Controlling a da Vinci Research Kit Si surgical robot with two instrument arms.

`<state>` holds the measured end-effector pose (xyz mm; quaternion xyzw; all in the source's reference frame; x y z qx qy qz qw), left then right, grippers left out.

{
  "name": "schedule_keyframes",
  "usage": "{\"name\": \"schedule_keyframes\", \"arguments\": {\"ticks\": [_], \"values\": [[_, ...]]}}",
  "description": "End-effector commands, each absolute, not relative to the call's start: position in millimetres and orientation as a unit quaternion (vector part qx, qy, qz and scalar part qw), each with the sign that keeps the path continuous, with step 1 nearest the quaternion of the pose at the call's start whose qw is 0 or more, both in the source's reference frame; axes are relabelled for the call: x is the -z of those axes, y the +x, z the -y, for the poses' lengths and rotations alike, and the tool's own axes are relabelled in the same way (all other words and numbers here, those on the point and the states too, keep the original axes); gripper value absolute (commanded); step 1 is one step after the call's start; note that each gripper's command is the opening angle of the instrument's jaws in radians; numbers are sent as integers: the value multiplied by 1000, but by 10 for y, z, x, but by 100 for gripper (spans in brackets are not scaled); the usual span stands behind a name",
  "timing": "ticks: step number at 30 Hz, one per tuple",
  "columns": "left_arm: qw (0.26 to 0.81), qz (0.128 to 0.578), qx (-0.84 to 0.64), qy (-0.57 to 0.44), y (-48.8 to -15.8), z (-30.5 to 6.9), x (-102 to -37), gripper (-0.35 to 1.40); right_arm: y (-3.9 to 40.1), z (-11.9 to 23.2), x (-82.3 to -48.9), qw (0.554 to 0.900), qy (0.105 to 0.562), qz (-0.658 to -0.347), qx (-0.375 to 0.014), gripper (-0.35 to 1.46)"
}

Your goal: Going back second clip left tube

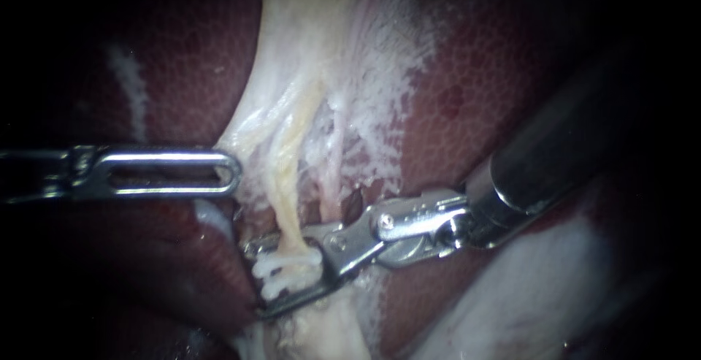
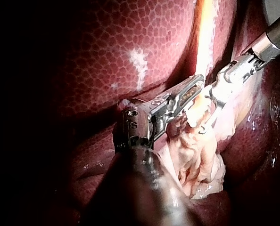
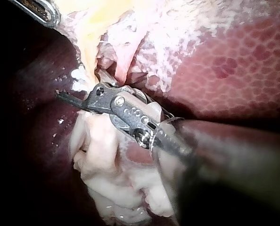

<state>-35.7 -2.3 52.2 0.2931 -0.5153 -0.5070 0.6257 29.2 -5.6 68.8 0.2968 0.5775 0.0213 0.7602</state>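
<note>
A yellowish tube (image 1: 290, 199) runs down through pale frayed tissue (image 1: 343, 75) between dark red liver lobes. Two white clips sit across its lower end. My right instrument (image 1: 257, 278) comes in from the right, and its jaws stand open, one above and one below the clips and tube. In its own wrist view the right instrument (image 3: 69, 96) lies across the pale lump of tissue. My left instrument (image 1: 232, 171) is shut on the edge of the pale tissue and holds it taut to the left. Its slotted jaw (image 2: 189, 92) shows in the left wrist view.
The liver (image 1: 475, 112) surrounds the field on both sides. A thinner pinkish strand (image 1: 334, 163) runs just right of the yellowish tube. A pale smooth bulge (image 1: 526, 294) lies under the right instrument's shaft (image 1: 555, 155).
</note>
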Motion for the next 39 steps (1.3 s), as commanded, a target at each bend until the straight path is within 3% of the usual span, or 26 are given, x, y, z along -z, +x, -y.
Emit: {"name": "schedule_keyframes", "arguments": {"ticks": [1, 13, 39], "values": [[626, 515, 507, 293, -358, 23, -523, -35, 292, 56, -688, 760, 297, -577, -21, 59], [626, 515, 507, 293, -358, 24, -523, -35, 276, 45, -681, 761, 295, -577, -27, 60], [626, 516, 507, 292, -359, 25, -525, -35, 157, 6, -644, 768, 284, -571, -63, 60]]}}
